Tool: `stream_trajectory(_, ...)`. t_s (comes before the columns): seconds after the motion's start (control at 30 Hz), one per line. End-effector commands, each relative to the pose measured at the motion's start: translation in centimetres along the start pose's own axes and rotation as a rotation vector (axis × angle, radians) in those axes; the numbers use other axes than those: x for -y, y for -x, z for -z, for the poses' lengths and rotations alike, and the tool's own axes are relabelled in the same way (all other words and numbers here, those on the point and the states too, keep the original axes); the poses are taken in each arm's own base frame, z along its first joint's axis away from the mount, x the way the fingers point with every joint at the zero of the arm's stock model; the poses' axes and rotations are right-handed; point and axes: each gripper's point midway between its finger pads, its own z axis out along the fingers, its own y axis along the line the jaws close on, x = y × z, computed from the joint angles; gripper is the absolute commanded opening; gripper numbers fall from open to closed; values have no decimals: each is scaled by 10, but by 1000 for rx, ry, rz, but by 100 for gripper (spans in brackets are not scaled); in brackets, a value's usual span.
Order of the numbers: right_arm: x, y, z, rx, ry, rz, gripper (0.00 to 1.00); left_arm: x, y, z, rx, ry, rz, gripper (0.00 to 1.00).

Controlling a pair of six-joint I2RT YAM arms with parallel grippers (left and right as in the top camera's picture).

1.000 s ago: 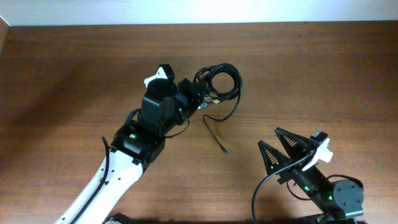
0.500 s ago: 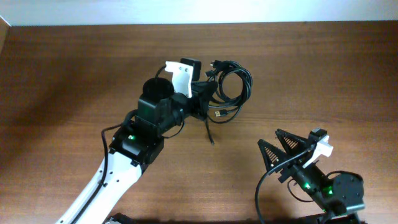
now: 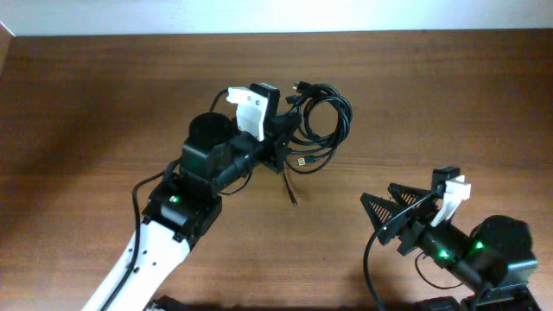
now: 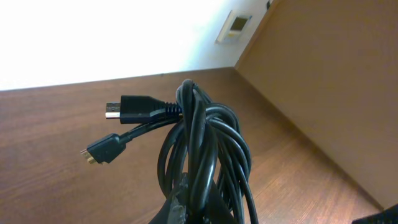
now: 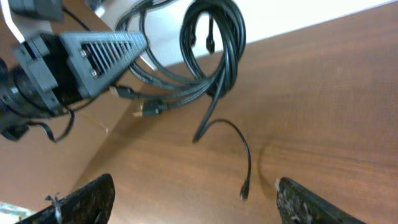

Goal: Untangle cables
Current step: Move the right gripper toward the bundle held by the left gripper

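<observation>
My left fingers (image 3: 278, 131) clamp the cables (image 3: 327, 117) aloft; my right fingers (image 3: 380, 200), spread wide, should next pinch the loose end (image 3: 293, 199) beneath.

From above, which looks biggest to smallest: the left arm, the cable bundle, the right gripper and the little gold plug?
1. left arm
2. cable bundle and right gripper: these look about alike, so I won't rank them
3. gold plug
</observation>
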Motion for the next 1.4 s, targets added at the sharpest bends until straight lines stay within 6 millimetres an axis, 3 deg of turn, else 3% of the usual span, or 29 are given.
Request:
stream_trajectory(0.0, -10, 13, 5, -31, -15, 18, 82, 17, 30, 25, 97, -29, -49, 0)
stream_trajectory(0.13, -10, 12, 5, -124, -52, 8, 82, 18, 36, 34, 119, -18, -54, 0)
stream_trajectory(0.33, -6, 6, 3, -222, -91, 23, 83, -1, 32, 38, 96, 38, -30, 0)
stream_trajectory(0.93, 25, -12, -25, -372, -149, -24, 99, -2, 29, 38, 86, 43, -26, 0)
stream_trajectory(1.37, 26, -18, -31, -414, -128, -2, 100, -8, 28, 38, 81, 73, -20, 0)
